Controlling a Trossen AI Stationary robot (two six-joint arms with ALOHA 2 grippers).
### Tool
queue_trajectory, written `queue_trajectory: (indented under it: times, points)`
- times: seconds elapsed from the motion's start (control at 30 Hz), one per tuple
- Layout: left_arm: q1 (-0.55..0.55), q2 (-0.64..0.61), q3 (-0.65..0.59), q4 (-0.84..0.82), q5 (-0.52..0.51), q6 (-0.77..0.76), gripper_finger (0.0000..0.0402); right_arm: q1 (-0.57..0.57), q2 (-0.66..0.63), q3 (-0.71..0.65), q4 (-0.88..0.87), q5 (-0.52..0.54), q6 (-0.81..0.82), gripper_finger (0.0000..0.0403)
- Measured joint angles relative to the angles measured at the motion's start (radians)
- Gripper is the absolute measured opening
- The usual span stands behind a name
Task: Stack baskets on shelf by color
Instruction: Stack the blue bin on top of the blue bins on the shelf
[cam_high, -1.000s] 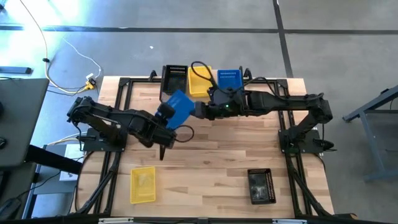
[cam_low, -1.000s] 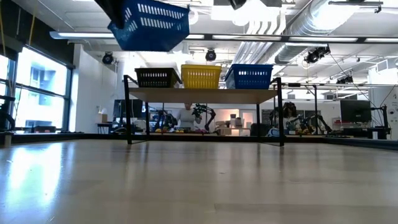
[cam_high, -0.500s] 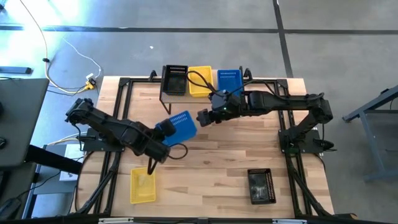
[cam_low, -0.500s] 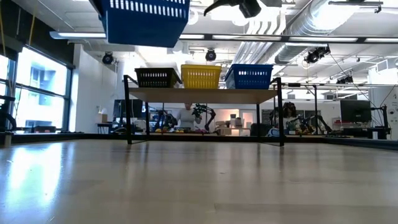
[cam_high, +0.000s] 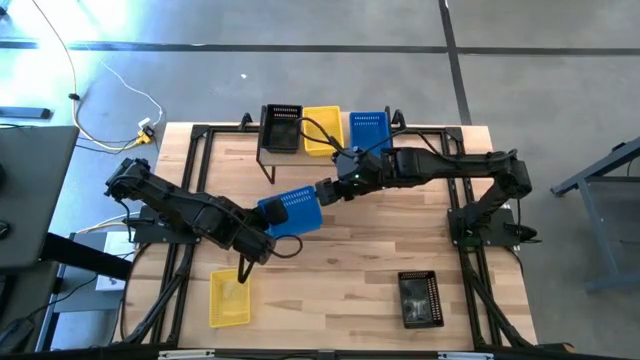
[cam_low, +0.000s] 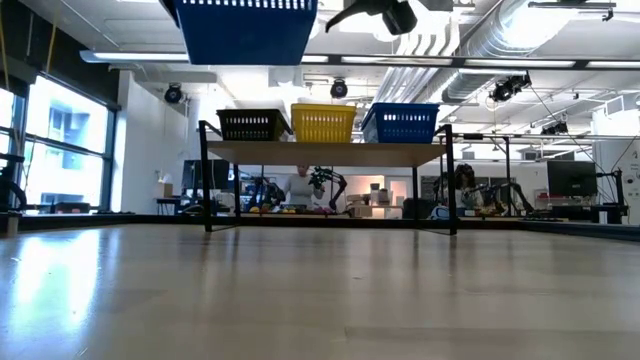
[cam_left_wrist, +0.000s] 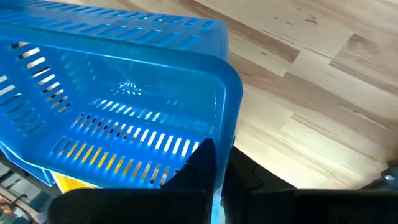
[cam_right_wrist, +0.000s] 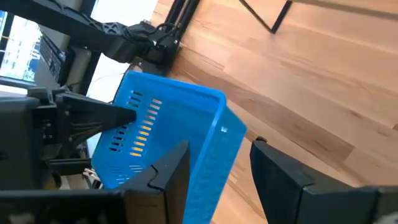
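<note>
My left gripper (cam_high: 272, 222) is shut on a blue basket (cam_high: 292, 211), which it carries high above the table's middle; the low view shows the basket (cam_low: 245, 28) from below. My right gripper (cam_high: 323, 190) is open at the basket's right end, and in its wrist view its two fingers (cam_right_wrist: 166, 173) stand on either side of the basket's end wall (cam_right_wrist: 217, 149). At the table's far edge the shelf (cam_low: 330, 152) bears a black basket (cam_low: 252, 124), a yellow basket (cam_low: 323, 123) and a blue basket (cam_low: 401, 122), side by side. My left gripper pinches the blue basket's wall next to a corner (cam_left_wrist: 222, 146), one finger (cam_left_wrist: 204, 163) inside the basket and the other outside. The basket is lifted clear of the table, roughly level with its open side up. My right gripper: whether its fingers touch the basket, I cannot tell.
A yellow basket (cam_high: 229, 297) lies on the table near the front left, under the left arm. A black basket (cam_high: 418, 298) lies at the front right. Bare wood lies between the shelf and these two.
My left gripper has swung toward the table's near edge with the blue basket and rolled its wrist. The basket, tilted a second ago, now hangs about level and long side left to right. My right gripper has tipped downward and stayed by the basket's right end.
</note>
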Motion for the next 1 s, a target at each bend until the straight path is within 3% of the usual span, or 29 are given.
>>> queue_trajectory:
  times: [0.43,0.57,0.77,1.0]
  points:
    - [0.001,0.000,-0.001,0.001,-0.025,0.045,0.0000,0.000,0.057,-0.001,-0.006,-0.104,0.036,0.0146]
    - [0.001,0.000,-0.001,0.008,-0.025,0.044,0.0000,-0.003,0.056,-0.001,-0.013,-0.102,0.053,0.0109]
    - [0.001,0.000,-0.001,0.050,-0.032,0.004,0.0007,-0.004,0.056,-0.001,-0.017,-0.095,0.055,0.0013]
    - [0.001,0.000,-0.001,0.064,-0.056,-0.005,0.0043,-0.006,0.065,-0.001,-0.034,-0.079,0.068,0.0006]
